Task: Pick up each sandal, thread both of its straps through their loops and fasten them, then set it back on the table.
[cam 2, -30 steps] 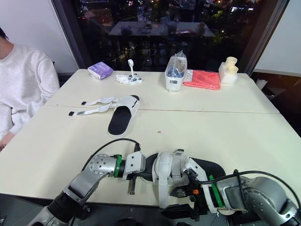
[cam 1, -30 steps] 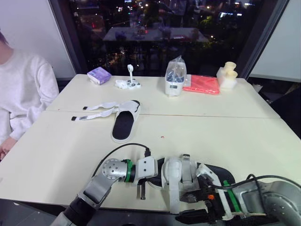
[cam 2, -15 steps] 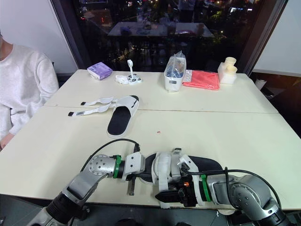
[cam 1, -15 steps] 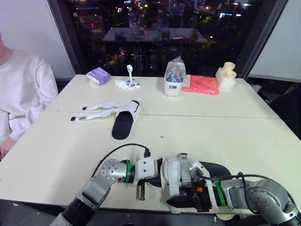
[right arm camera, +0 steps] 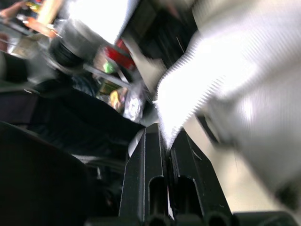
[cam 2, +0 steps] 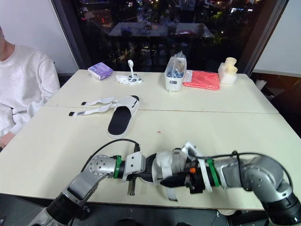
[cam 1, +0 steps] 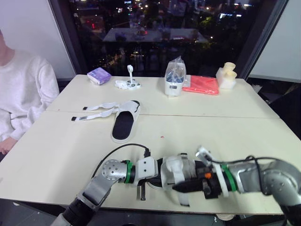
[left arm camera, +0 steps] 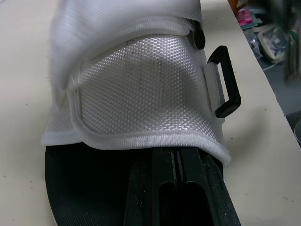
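the right fingers (right arm camera: 151,155) were clenched on a white strap (right arm camera: 188,103), its free end drooping below them. a second ago they hung lower, off the table (cam 1: 56,150) edge; since then they had risen to the level of the near sandal (cam 1: 173,168) and closed in on it, carrying the strap along. that looked like the approach to threading, not yet the threading itself. the left fingers (left arm camera: 175,188) lay on the black sole under the white upper; whether they clamped it could not be told. the black loop (left arm camera: 225,84) stood empty just past them. the other sandal (cam 1: 124,123) lay well beyond both, straps unfastened.
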`<state>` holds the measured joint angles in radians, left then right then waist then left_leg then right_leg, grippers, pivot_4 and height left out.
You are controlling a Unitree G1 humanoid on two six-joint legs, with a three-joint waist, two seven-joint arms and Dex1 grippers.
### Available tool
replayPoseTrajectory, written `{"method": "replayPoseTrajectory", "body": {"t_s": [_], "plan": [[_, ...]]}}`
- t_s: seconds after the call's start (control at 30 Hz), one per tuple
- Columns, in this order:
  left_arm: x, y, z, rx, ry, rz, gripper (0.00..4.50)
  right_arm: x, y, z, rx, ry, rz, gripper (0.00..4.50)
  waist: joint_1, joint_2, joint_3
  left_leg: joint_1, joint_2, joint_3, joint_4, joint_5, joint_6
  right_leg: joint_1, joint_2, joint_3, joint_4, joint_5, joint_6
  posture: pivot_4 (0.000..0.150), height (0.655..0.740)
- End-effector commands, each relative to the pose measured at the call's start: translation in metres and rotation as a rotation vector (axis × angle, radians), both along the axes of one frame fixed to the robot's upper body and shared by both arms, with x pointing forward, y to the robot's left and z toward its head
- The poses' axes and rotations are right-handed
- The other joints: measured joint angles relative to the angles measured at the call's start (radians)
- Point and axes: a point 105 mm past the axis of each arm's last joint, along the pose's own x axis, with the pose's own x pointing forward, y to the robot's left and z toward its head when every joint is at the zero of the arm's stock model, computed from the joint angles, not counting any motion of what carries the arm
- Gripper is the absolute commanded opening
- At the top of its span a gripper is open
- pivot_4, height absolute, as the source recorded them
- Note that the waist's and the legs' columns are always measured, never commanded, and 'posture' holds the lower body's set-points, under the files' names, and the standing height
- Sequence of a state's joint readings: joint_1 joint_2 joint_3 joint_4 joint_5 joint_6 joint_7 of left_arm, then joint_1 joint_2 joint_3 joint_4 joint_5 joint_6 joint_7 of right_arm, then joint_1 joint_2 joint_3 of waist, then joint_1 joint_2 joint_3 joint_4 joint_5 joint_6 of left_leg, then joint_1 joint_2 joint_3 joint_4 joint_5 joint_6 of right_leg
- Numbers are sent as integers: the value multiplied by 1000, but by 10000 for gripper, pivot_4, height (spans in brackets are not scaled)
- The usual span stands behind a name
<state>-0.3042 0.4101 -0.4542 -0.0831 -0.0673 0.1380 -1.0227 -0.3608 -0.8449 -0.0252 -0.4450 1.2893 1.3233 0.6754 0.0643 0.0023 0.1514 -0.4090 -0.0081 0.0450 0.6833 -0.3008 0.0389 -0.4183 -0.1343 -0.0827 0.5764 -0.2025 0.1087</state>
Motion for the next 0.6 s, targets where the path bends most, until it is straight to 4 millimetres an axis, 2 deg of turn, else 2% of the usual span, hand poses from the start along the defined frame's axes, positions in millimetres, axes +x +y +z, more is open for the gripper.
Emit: {"method": "replayPoseTrajectory", "body": {"t_s": [0.03,0.13,0.3,0.6], "plan": [[-12,5,-41,113,127,2,0,20,0,16,12,-18,-36,181,-2,0,0,0,0,0,0,0,0,0,0,0,0,0,0,1500,7400],[-11,4,-41,111,123,5,0,45,1,18,7,-20,-96,181,1,0,0,0,-1,1,0,0,0,0,-1,0,0,0,0,1500,7400],[-9,4,-41,110,120,9,0,63,4,13,1,25,-132,181,0,0,0,-1,-1,1,0,0,0,0,-1,0,0,0,0,1500,7400],[-8,6,-41,111,117,26,0,62,11,-8,-34,95,-115,181,0,1,0,-1,-2,1,1,0,1,0,-2,0,1,0,-1,1500,7400]]}}
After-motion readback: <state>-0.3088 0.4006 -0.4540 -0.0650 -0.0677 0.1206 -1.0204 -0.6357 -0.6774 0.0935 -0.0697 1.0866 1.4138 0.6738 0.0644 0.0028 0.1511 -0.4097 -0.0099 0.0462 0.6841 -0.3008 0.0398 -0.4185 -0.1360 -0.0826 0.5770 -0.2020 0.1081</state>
